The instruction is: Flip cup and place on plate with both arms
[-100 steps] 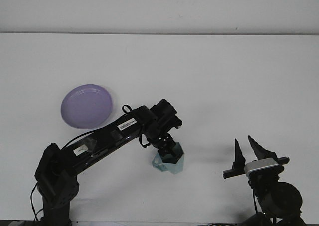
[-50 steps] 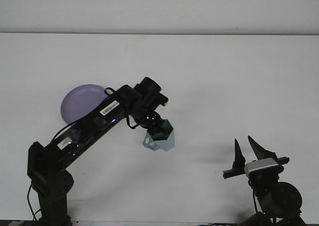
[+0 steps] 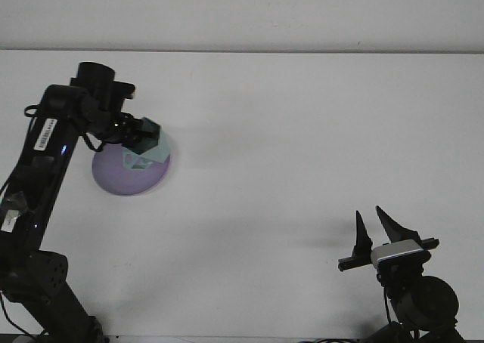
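Since half a second ago we have swung our left arm (image 3: pixel 53 131) from the middle of the table up and to the far left, so the cup (image 3: pixel 145 143) it carried low near the centre now sits over the purple plate (image 3: pixel 121 178). Our left gripper (image 3: pixel 134 134) is clamped on the cup; we cannot tell whether the cup's base touches the plate or hangs above it. The cup is a pale teal, faceted piece with a darker teal upper part, tilted toward the right edge of the plate and overlapping its far-right rim. The plate itself lies where it did before, on the left side of the white table (image 3: pixel 302 131), partly hidden behind the arm's wrist and the cup. Our right arm has not moved: its gripper (image 3: pixel 374 233) rests at the near right, well apart from the plate, its two dark fingers (image 3: pixel 360 233) pointing up and spread with nothing between them. A cable loops along the left arm's upper link.
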Motion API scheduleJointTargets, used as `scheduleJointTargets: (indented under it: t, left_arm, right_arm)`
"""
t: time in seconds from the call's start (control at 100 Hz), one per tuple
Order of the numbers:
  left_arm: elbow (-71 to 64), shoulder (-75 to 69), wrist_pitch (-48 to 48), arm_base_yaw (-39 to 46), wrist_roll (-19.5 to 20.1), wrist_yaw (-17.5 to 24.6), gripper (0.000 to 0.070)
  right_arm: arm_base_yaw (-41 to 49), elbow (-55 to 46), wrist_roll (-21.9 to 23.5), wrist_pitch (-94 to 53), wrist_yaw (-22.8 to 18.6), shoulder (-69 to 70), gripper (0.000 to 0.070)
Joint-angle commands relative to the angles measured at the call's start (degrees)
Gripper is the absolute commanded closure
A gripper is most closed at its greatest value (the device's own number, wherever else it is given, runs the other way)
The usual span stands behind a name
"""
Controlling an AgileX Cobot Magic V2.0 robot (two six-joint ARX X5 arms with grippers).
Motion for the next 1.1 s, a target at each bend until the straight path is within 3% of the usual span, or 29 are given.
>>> scheduleJointTargets:
  t: [0.0, 0.29, 0.93, 0.98, 1.09]
  left_arm:
    - [1.18, 1.36, 0.39, 2.60, 0.17, 0.07, 0.0688]
    - [1.18, 7.65, 2.78, 11.34, -0.79, 0.07, 0.0687]
    - [1.18, 18.16, 2.82, 11.56, -0.68, 0.07, 0.0677]
    - [1.18, 18.16, 2.91, 11.58, -0.70, 0.07, 0.0593]
    - [1.20, 17.94, 3.26, 11.58, -1.29, 0.07, 0.0265]
  right_arm:
    - [0.15, 0.28, 0.68, 0.50, 0.02, 0.04, 0.0432]
    - [0.15, 0.28, 0.83, 0.24, 0.04, 0.04, 0.0432]
    - [0.15, 0.28, 0.83, 0.09, 0.04, 0.04, 0.0432]
    - [0.15, 0.28, 0.83, 0.09, 0.04, 0.04, 0.0432]
    - [0.15, 0.28, 0.83, 0.09, 0.04, 0.04, 0.0432]
